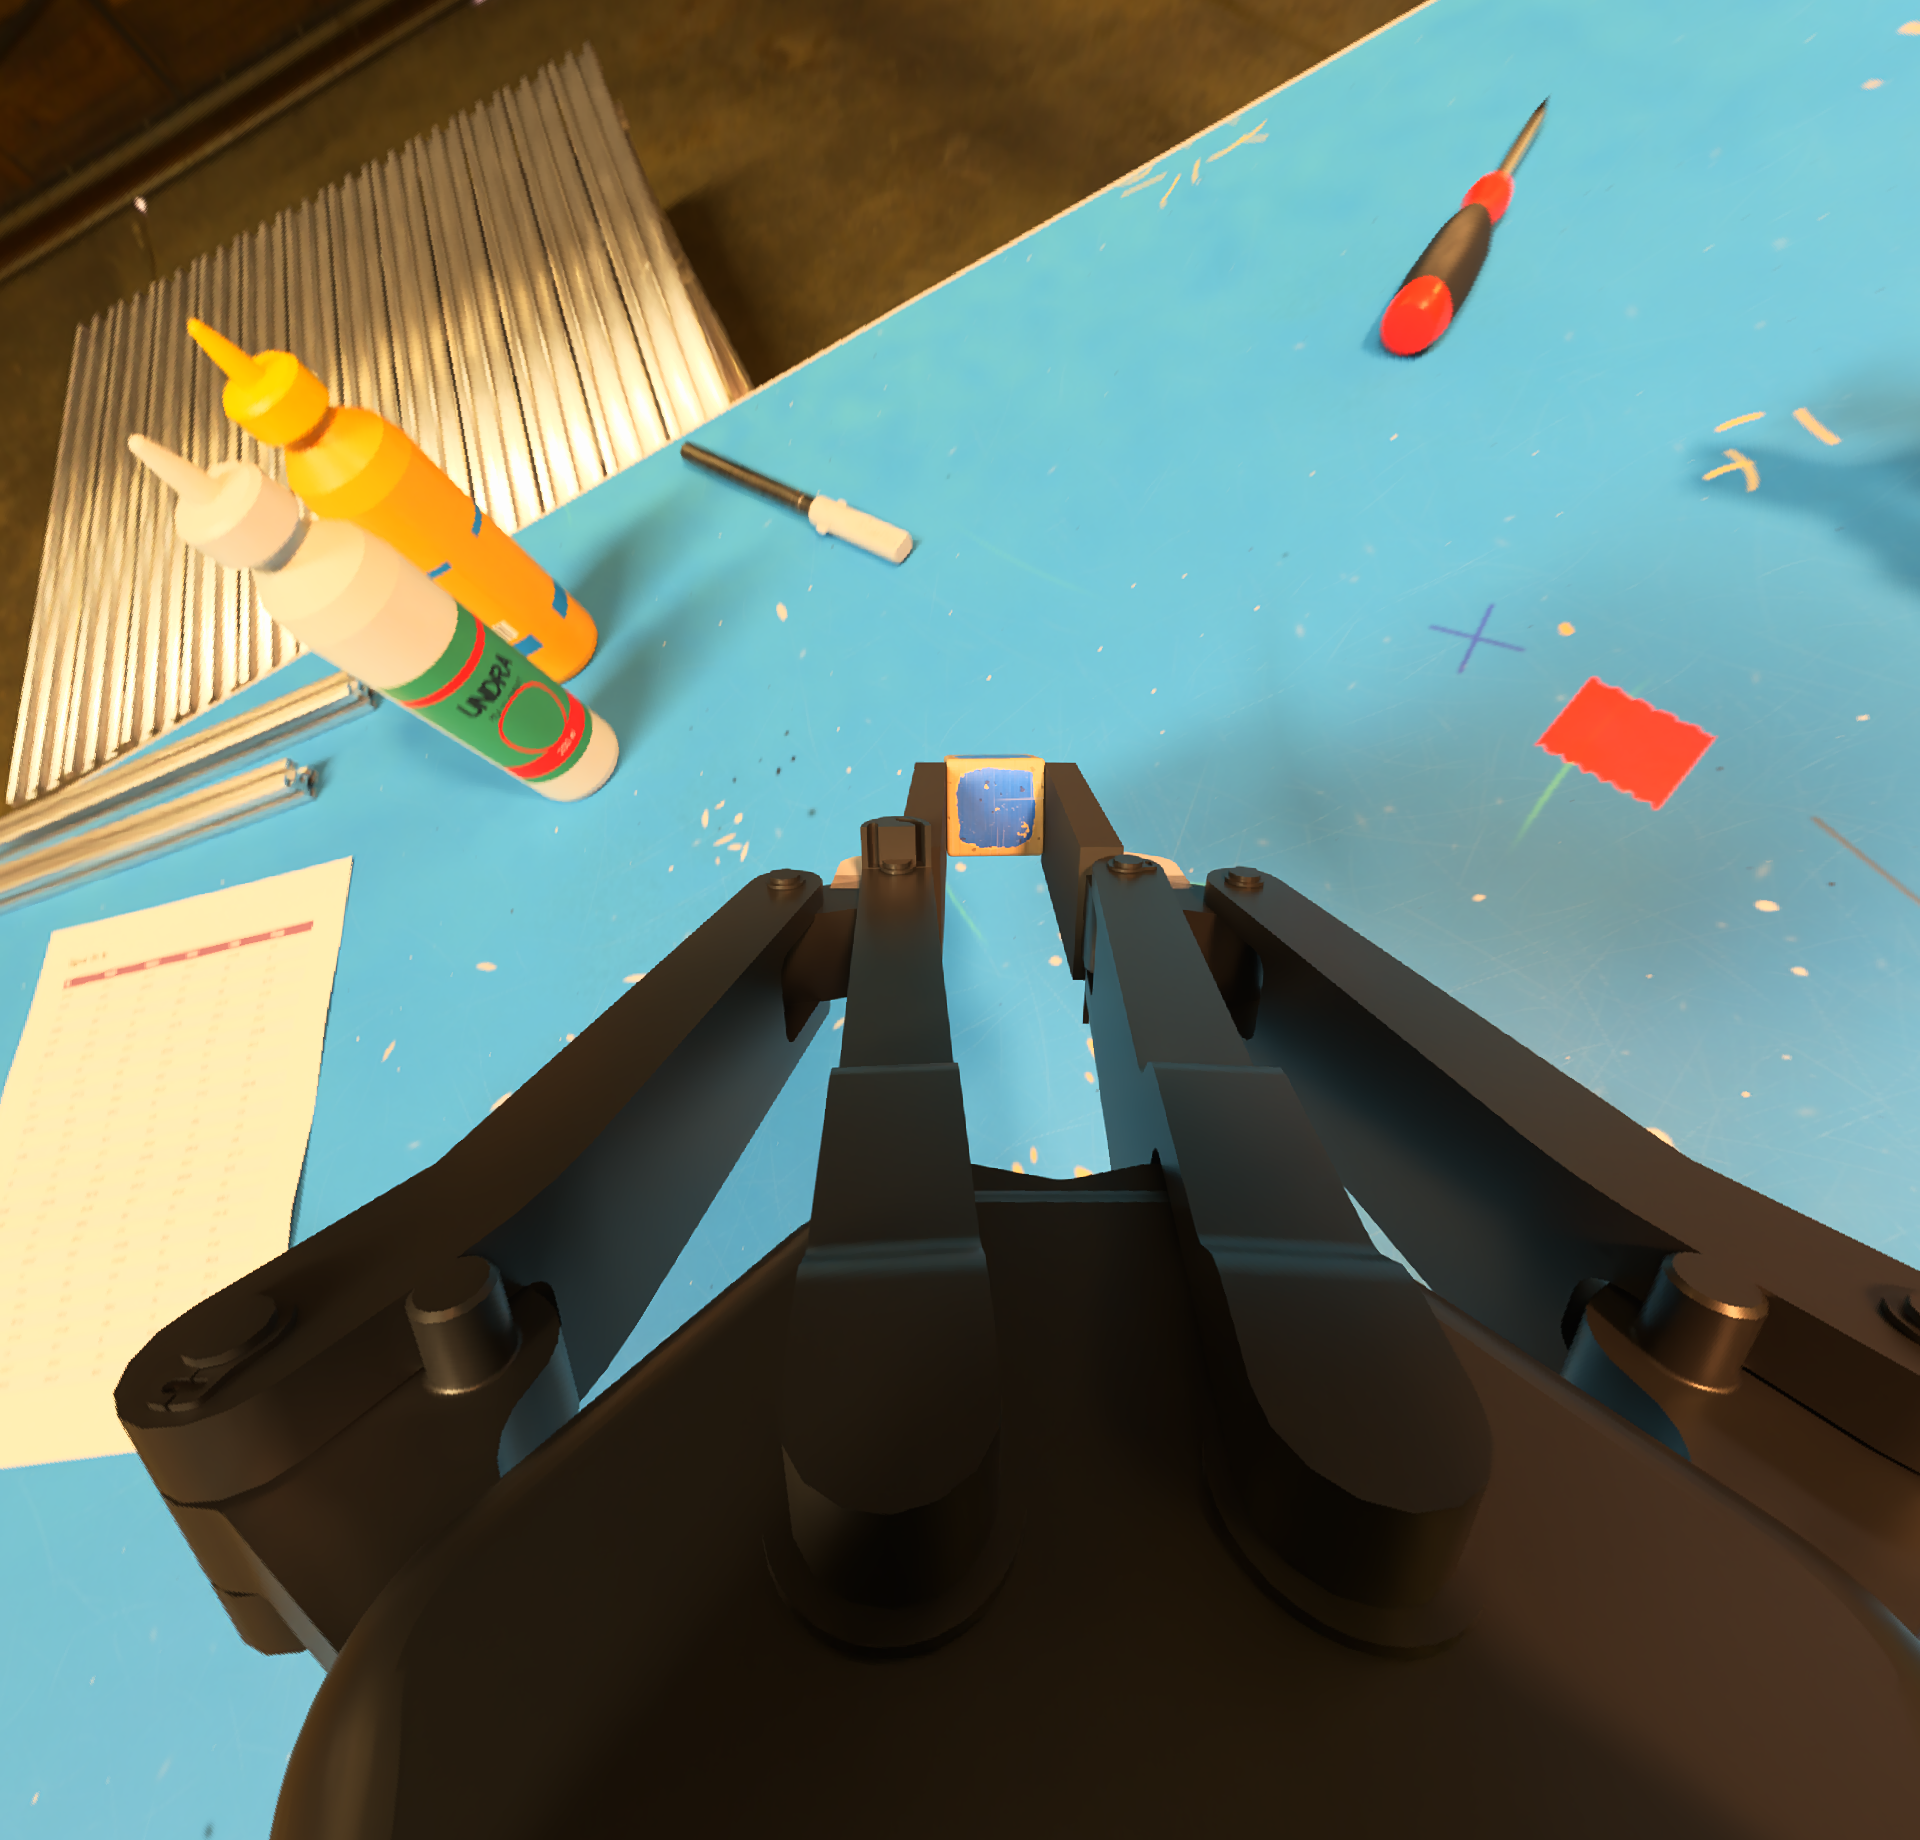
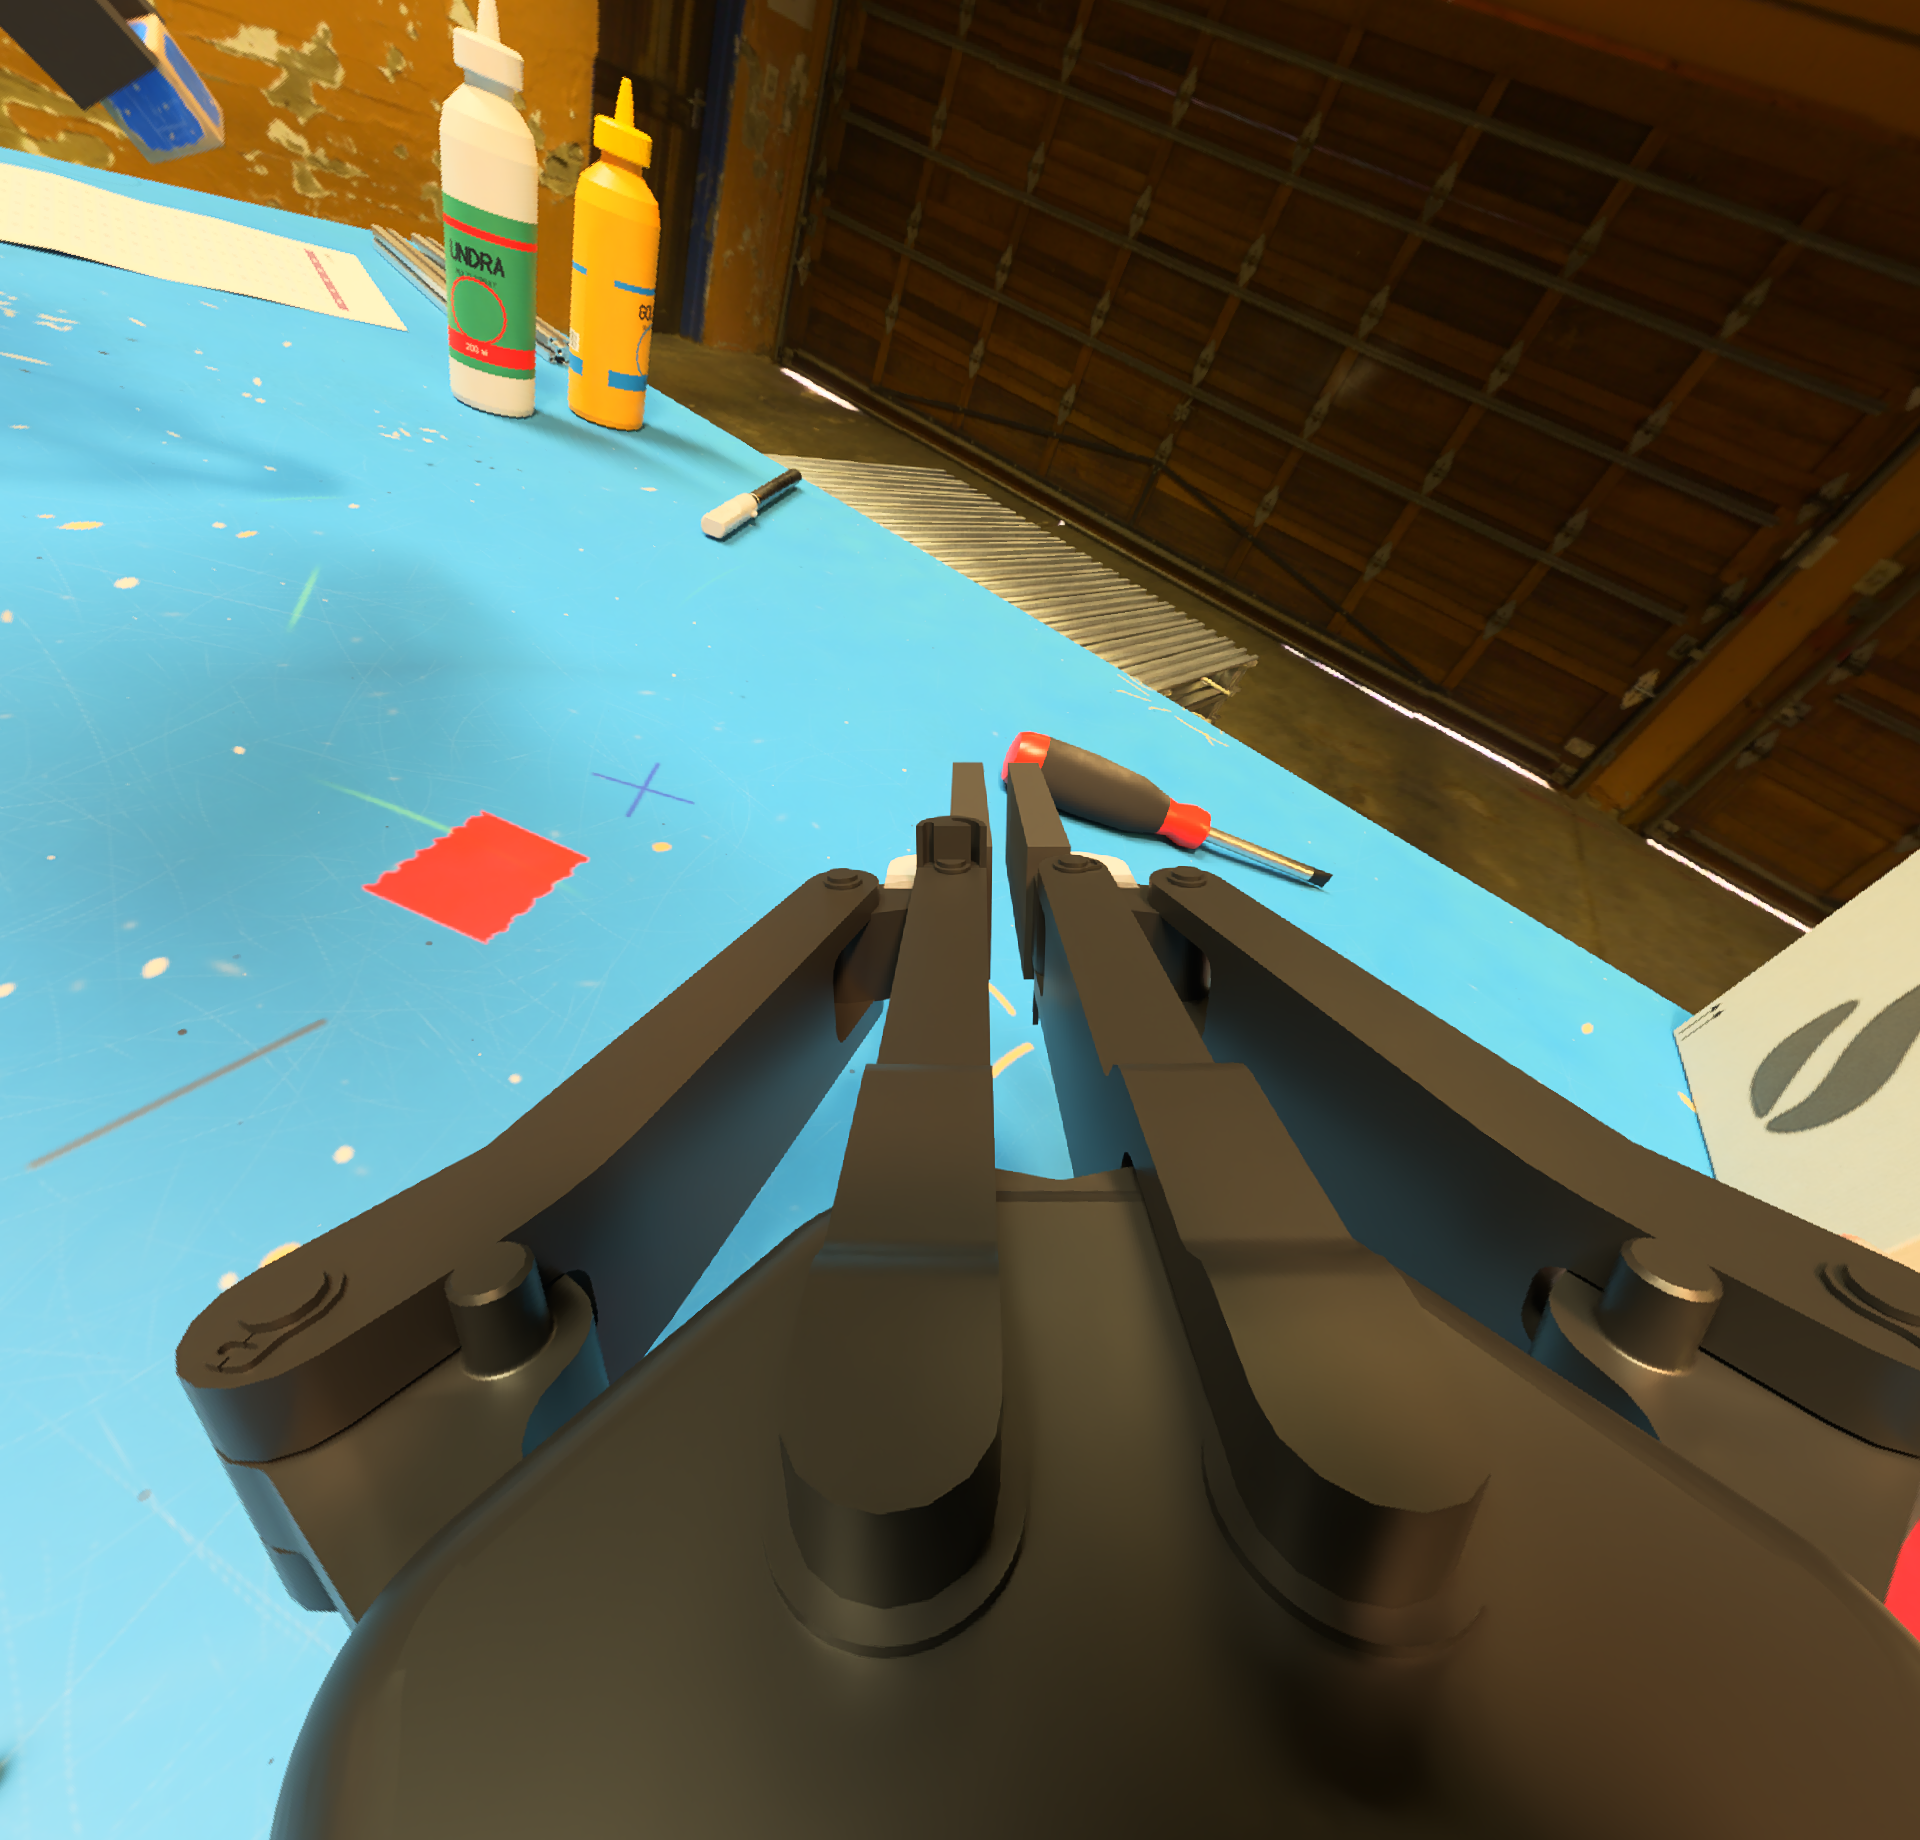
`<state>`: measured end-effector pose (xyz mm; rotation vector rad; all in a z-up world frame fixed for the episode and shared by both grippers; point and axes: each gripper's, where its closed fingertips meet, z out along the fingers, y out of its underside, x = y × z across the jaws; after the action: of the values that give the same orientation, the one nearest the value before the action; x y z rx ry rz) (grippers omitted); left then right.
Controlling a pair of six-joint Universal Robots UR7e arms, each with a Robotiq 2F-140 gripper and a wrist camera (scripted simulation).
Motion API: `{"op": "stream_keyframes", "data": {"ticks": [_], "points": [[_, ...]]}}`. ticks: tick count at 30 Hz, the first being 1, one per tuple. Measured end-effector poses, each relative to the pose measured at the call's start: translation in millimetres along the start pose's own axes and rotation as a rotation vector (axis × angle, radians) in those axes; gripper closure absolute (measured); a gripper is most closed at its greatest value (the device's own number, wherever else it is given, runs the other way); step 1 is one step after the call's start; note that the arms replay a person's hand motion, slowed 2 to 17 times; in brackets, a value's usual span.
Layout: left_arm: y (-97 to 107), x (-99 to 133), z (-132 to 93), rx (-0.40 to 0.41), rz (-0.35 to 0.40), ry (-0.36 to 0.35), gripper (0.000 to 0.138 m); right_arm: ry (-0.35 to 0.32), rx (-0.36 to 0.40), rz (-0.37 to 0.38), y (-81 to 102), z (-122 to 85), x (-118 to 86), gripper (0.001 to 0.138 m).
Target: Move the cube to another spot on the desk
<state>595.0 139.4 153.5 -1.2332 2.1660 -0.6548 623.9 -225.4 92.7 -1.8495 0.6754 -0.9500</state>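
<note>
The cube [image 1: 994, 805], blue-faced with tan edges, sits pinched between the fingertips of the left gripper [image 1: 994, 803] at the centre of the left wrist view; in the upper left corner of the right wrist view it hangs clear above the desk [image 1: 1195, 502]. The right gripper [image 2: 995, 788] is nearly closed on nothing, just beside a screwdriver [image 2: 1132, 803]. The desk is bright blue, speckled and scratched, with a red patch [image 1: 1623, 741]. Beyond its edge lie ribbed metal sheet [image 1: 395, 336], a brown floor, peeling orange wall [image 2: 312, 55] and a dark wooden door [image 2: 1351, 284].
</note>
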Motion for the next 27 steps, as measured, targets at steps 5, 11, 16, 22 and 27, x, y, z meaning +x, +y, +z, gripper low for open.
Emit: {"op": "stream_keyframes", "data": {"ticks": [5,11,16,22,27], "points": [[-17.8,16.3,-14.2,0.073,0.043,0.028,0.113,-0.002,-0.006,-0.002,1.3,1.1,-0.5,0.133],[-35.7,40.9,-29.1,0.142,0.12,0.076,0.113,-0.001,-0.014,-0.004,3.0,1.9,-0.3,0.132],[-46.5,64.5,-38.3,0.177,0.193,0.132,0.113,0.004,-0.02,-0.005,4.2,2.2,0.9,0.132],[-54.7,93.2,-43.3,0.186,0.274,0.206,0.113,0.006,-0.024,-0.004,5.2,2.4,2.4,0.131],[-60.3,114.1,-41.2,0.178,0.332,0.247,0.113,0.01,-0.03,-0.004,6.1,2.4,4.8,0.13]]}}
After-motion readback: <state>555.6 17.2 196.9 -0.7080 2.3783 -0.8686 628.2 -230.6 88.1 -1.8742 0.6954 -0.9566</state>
